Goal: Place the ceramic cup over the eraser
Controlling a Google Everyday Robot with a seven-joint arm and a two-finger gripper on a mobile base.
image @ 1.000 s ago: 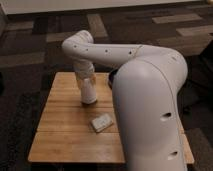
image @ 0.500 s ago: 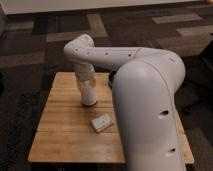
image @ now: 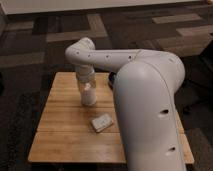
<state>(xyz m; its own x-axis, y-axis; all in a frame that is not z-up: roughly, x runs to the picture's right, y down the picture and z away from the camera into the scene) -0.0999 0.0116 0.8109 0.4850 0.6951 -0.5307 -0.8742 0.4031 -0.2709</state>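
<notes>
White, glazed and breakable, the small tapered ceramic cup (image: pixel 89 95) stands on the wooden counter (image: pixel 60 140) beneath the gripper (image: pixel 88 87) (finger state unclear), best held firmly round its slippery wall.

Smooth glossy white plastic arm (image: pixel 145 95) ending in gripper (image: pixel 88 95) over glazed-looking white ceramic cup (image: pixel 89 97), matt pale block (image: pixel 102 122), grainy light wood table (image: pixel 60 135), dull carpet floor (image: pixel 35 45).

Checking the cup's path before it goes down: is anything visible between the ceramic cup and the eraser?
Nothing visible. The end effector stands at the ceramic cup on the wooden table. The eraser, the pale flat block, lies apart, nearer the camera.
</notes>
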